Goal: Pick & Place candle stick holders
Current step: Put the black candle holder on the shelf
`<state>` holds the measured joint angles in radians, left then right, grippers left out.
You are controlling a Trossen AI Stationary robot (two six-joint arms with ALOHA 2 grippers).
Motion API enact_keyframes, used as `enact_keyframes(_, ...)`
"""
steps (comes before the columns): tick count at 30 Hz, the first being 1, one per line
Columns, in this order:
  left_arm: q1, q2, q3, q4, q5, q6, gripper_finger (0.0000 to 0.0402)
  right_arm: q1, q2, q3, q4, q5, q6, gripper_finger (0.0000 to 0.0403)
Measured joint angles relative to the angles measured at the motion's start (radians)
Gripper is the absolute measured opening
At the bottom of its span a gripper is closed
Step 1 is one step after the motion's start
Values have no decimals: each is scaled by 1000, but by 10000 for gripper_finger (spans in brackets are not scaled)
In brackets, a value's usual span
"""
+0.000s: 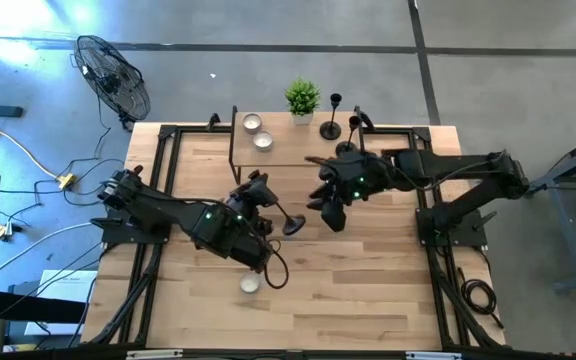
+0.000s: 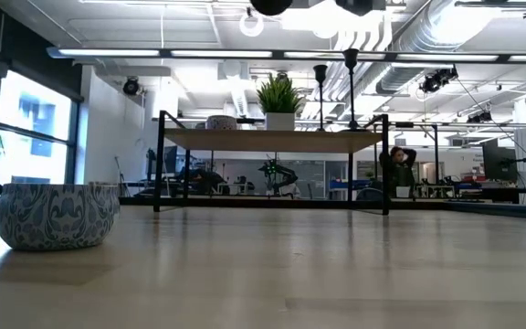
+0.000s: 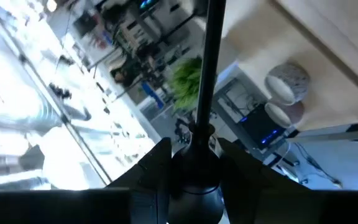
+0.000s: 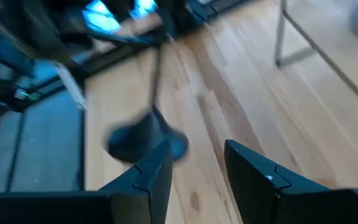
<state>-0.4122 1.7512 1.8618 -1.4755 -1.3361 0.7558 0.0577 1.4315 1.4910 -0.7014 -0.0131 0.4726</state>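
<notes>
One black candle stick holder (image 1: 286,216) is in my left gripper (image 1: 268,203), high above the table's middle. Its flared base (image 4: 145,142) points toward my right gripper (image 1: 326,208). That gripper is open, and its fingers stand just short of the base without touching it. Two more black holders (image 1: 333,120) (image 1: 356,126) stand upright on their bases on the raised shelf (image 1: 288,155) at the far side. They also show in the low view (image 2: 320,87) (image 2: 351,78). My left gripper pinches the holder between its two fingers at the end of the stem away from the base (image 3: 196,140). A thicker part of it sits back between the fingers (image 3: 194,186). The stem runs on forward past the fingertips. The holder is lifted clear of the table and lies roughly level.
A small potted plant (image 1: 302,98) and two small white bowls (image 1: 252,122) (image 1: 262,140) are on the shelf. A patterned bowl (image 1: 250,284) sits on the table near its front edge and shows at the left of the low view (image 2: 57,215). A floor fan (image 1: 113,75) stands beyond the far left corner.
</notes>
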Motion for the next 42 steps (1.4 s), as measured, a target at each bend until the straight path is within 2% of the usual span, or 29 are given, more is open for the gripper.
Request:
enact_keyframes(9,0,1,0,173,30,202,97,-38,2,0,178,-155,-56,139)
enact_keyframes(16,0,1,0,202,36,211,98,-31,32,-2,211,-209,-56,145)
enact_keyframes(23,0,1,0,262,37,229,98,-32,68,-1,263,-249,22,169)
enact_keyframes(31,0,1,0,291,42,241,98,-31,97,-2,289,-278,25,189)
enact_keyframes(37,0,1,0,306,44,245,98,-31,119,-2,316,-286,25,181)
enact_keyframes(42,0,1,0,307,44,243,98,-31,133,-1,315,-291,20,143)
